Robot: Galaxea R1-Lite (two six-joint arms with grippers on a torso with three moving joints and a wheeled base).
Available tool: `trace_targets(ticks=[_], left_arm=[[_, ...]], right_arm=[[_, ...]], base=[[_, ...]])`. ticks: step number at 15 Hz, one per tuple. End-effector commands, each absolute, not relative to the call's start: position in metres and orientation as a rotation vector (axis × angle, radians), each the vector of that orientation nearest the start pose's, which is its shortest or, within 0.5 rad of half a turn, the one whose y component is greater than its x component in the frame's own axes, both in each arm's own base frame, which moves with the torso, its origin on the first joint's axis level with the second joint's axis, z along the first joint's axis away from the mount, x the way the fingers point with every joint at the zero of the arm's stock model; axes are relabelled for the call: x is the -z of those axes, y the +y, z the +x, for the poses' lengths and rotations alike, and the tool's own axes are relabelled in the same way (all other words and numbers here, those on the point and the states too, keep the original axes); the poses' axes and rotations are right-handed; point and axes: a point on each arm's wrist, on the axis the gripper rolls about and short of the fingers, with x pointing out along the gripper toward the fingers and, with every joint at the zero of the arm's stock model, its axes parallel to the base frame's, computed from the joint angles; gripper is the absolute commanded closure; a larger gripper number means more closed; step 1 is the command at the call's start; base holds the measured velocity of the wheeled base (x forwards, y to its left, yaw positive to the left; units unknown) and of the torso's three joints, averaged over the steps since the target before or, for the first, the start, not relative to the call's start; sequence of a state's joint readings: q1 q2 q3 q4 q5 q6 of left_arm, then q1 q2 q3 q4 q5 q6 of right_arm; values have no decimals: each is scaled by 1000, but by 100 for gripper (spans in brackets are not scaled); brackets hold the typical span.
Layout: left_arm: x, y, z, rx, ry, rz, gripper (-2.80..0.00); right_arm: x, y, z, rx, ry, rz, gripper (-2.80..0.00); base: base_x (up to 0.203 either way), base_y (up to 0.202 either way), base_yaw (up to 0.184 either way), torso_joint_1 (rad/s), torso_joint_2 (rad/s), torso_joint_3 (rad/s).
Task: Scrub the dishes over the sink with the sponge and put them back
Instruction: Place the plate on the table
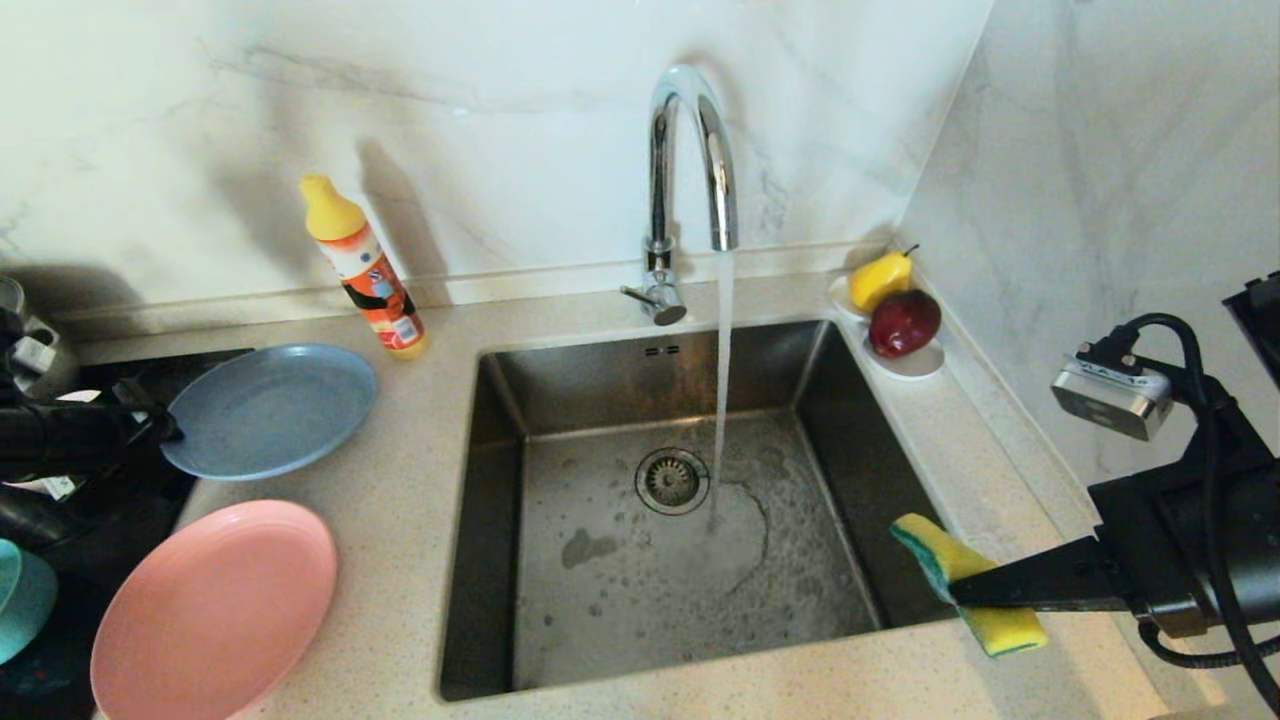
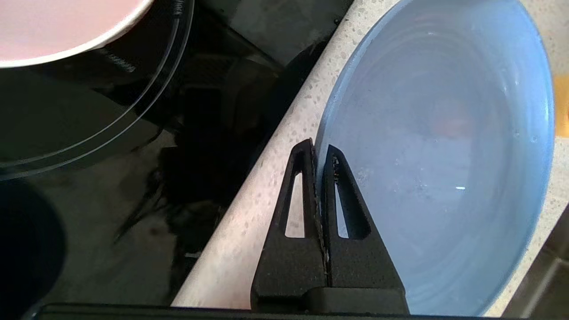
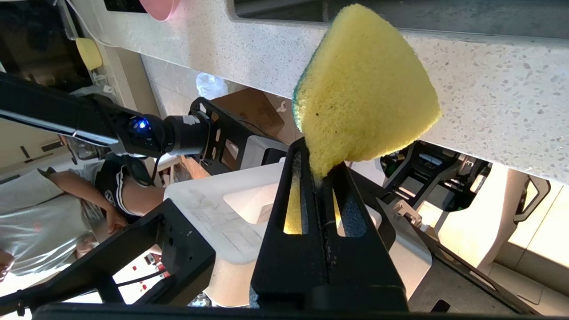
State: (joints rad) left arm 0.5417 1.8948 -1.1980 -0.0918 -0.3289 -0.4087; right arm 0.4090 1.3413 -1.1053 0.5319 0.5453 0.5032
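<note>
Nearest, the pink plate (image 1: 213, 612) lies on the counter's front left, a teal bowl (image 1: 22, 598) just beside it at the edge. At the sink's (image 1: 690, 640) front right corner the right gripper (image 1: 962, 592) pinches the yellow sponge (image 1: 965, 580), green layer outward. Further back on the left, the left gripper (image 1: 172, 430) is clamped on the rim of the grey-blue plate (image 1: 272, 408). Water from the chrome faucet (image 1: 690, 160) falls beside the drain strainer (image 1: 671, 481). At the wall stand a dish soap bottle (image 1: 362, 268) and a fruit dish (image 1: 905, 362).

L gripper (image 2: 321, 153) pinched shut (low, far left), R gripper (image 1: 955, 592) clamped.
</note>
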Motion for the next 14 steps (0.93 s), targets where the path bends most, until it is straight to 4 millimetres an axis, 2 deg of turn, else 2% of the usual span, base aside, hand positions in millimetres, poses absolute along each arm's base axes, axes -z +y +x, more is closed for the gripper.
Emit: trace_targets(ticks=[1, 5, 6, 9, 11, 14], left_arm=[[-166, 183, 319, -303, 517, -667, 0], [-162, 186, 326, -304, 522, -673, 0], [-160, 187, 326, -305, 525, -673, -280], [-167, 186, 325, -301, 504, -658, -280], [-186, 183, 320, -294, 457, -644, -280], [-222, 166, 292, -292, 429, -618, -280]], right_arm=[[-256, 86, 169, -690, 1009, 498, 0], [-255, 86, 168, -688, 1015, 498, 0], [-255, 86, 168, -688, 1015, 498, 0], [-255, 85, 167, -687, 1013, 499, 0], [-255, 84, 165, -687, 1012, 500, 0], [-257, 83, 162, -690, 1004, 501, 0]], base=[[0, 0, 0, 0, 0, 0], [0, 0, 0, 0, 0, 0], [0, 0, 0, 0, 0, 0], [0, 0, 0, 0, 0, 0], [0, 0, 0, 0, 0, 0], [0, 0, 0, 0, 0, 0]])
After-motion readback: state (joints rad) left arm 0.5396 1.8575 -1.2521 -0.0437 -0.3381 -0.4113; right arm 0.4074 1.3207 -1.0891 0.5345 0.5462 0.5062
